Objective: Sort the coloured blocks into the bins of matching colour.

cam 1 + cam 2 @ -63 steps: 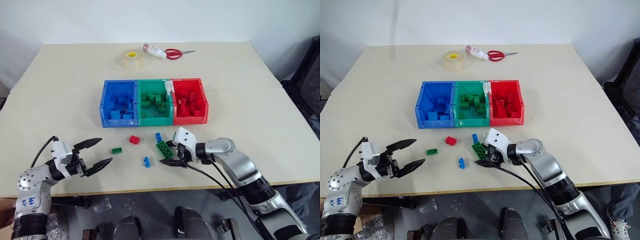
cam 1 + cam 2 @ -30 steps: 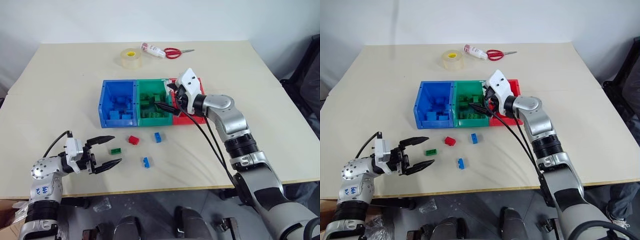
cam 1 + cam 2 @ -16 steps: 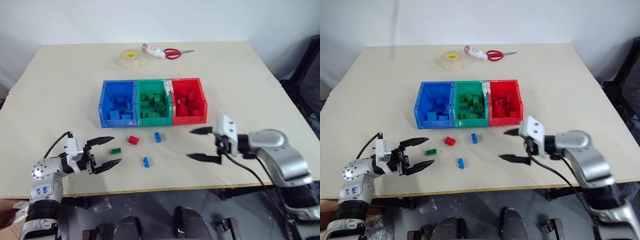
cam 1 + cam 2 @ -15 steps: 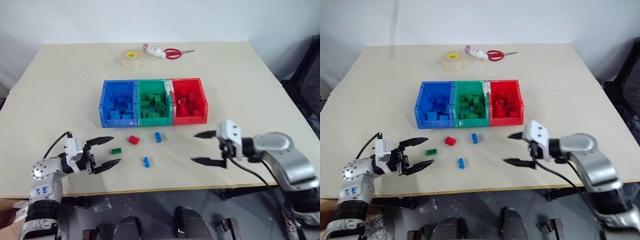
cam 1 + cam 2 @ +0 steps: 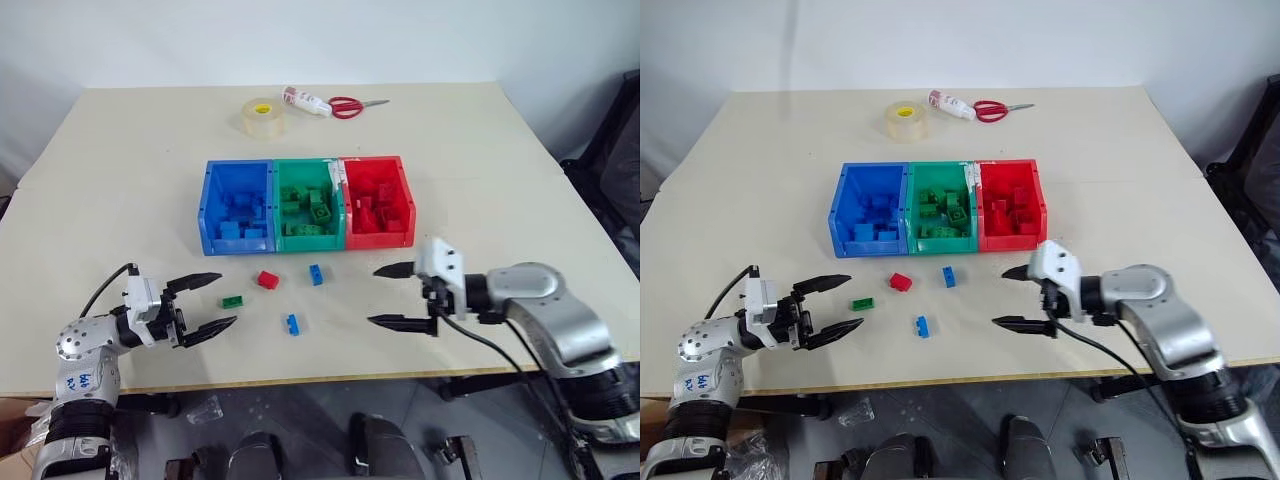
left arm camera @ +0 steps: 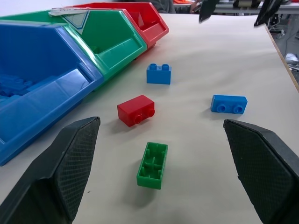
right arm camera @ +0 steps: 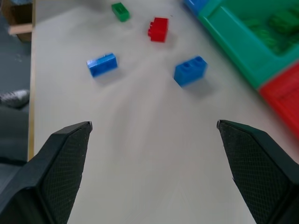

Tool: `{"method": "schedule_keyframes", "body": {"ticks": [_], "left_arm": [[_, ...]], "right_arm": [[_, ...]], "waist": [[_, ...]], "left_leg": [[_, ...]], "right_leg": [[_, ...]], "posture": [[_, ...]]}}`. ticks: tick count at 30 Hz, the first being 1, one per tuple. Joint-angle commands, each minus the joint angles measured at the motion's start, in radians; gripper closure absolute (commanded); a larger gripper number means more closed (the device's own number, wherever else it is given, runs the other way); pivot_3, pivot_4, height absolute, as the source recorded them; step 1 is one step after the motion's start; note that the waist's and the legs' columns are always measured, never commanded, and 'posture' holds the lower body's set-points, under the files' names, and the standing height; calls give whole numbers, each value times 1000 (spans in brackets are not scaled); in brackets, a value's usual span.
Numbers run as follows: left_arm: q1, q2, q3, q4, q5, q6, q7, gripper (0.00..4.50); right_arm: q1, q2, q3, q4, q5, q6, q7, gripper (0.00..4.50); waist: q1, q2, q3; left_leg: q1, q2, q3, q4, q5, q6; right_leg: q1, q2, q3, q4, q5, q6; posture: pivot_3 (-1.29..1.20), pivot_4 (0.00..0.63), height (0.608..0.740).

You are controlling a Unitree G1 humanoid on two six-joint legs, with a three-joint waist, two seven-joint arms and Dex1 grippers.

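Three joined bins stand mid-table: blue (image 5: 238,243), green (image 5: 312,241) and red (image 5: 380,238), each holding blocks. Loose in front of them lie a red block (image 5: 267,279), a blue block (image 5: 316,274), a small green block (image 5: 232,300) and a second blue block (image 5: 292,323). My left gripper (image 5: 227,298) is open and low over the table, and the green block (image 6: 152,165) lies just ahead between its fingers. My right gripper (image 5: 374,296) is open and empty, pointing left at the blocks from their right.
At the table's far side lie a clear tape roll (image 5: 264,117), a white tube (image 5: 306,102) and red-handled scissors (image 5: 350,105). The table's front edge runs just behind both grippers.
My right gripper has come out of the green bin, empty, and drawn back to the table's front right. The left gripper has moved only a little.
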Motion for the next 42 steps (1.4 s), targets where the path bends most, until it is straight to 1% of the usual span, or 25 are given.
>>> {"method": "schedule_keyframes", "body": {"ticks": [1, 6, 9, 15, 21, 24, 27, 28, 29, 32, 33, 38, 42], "left_arm": [[21, -7, 8, -64, -10, -14, 12, 0], [79, -12, 21, -134, -21, -4, 37, 0], [113, -12, 29, -170, -28, 2, 53, 0], [154, -8, 39, -207, -32, 8, 76, 0], [151, -10, 40, -208, -28, 11, 85, 0], [144, -12, 36, -203, -25, 10, 87, 0], [136, -14, 33, -197, -24, 9, 88, 0], [133, -15, 31, -194, -23, 8, 88, 0], [130, -16, 30, -191, -22, 8, 88, 0], [119, -18, 29, -181, -19, 6, 89, 0], [116, -19, 29, -178, -19, 5, 89, 0], [111, -20, 29, -170, -17, 1, 88, 0], [114, -19, 32, -166, -18, -1, 86, 0]], "right_arm": [[-63, 92, 66, 44, -39, 1, -55, 22], [-145, 243, 120, 185, -88, -18, -122, 22], [-171, 294, 122, 253, -112, -43, -141, 22], [-203, 354, 120, 358, -152, -96, -166, 22], [-212, 392, 133, 419, -180, -110, -180, 22], [-206, 397, 128, 414, -182, -108, -179, 606], [-204, 394, 122, 403, -184, -102, -178, 1609], [-201, 391, 119, 394, -183, -102, -177, 2042], [-199, 388, 115, 385, -182, -101, -176, 2338], [-196, 377, 107, 350, -172, -92, -170, 3427], [-194, 371, 104, 332, -168, -86, -165, 3618], [-213, 358, 70, 237, -127, -65, -151, 3599], [-313, 401, 34, 262, -110, -66, -186, 3599]], "waist": [[0, 0, 0], [0, 0, 0], [1, 0, 0], [0, 0, 0], [-2, 0, 0], [-2, 0, 0], [-2, 0, 0], [-2, 0, 0], [-2, 0, 0], [-1, 0, 0], [-2, 0, 0], [-1, 0, 0], [-4, 0, 0]], "left_leg": [[0, 0, 0, 0, 0, 0], [0, 0, 0, 0, 0, 0], [0, 0, 0, 0, 0, 0], [0, 0, 0, 0, 0, 0], [0, 0, 0, 0, 0, 0], [0, 0, 0, 0, 0, 0], [0, 0, 0, 0, 0, 0], [0, 0, 0, 0, 0, 0], [0, 0, 0, 0, 0, 0], [0, 0, 0, -1, 0, 0], [0, 0, 0, -1, 0, 0], [0, 0, 0, -1, 0, 0], [0, 0, 0, -1, 0, 0]], "right_leg": [[0, 0, 0, 0, 0, 0], [0, 0, 0, 1, 0, 0], [0, 0, 0, 1, 0, 0], [0, 0, 0, 2, 0, 0], [0, 0, 0, 2, 0, 0], [0, 0, 0, 2, 0, 0], [0, 0, 0, 2, 0, 0], [0, 0, 0, 2, 0, 0], [0, 0, 0, 2, 0, 0], [0, 0, 0, 2, 0, 0], [0, 0, 0, 2, 0, 0], [-1, 0, 0, 2, 0, 0], [-1, 0, 0, 2, 0, 0]], "posture": [[0, 150, 740], [0, 150, 740], [0, 150, 740], [0, 150, 740], [0, 150, 740], [0, 150, 740], [0, 150, 740], [0, 150, 740], [0, 150, 740], [0, 150, 740], [0, 150, 740], [0, 150, 740], [0, 150, 740]]}}
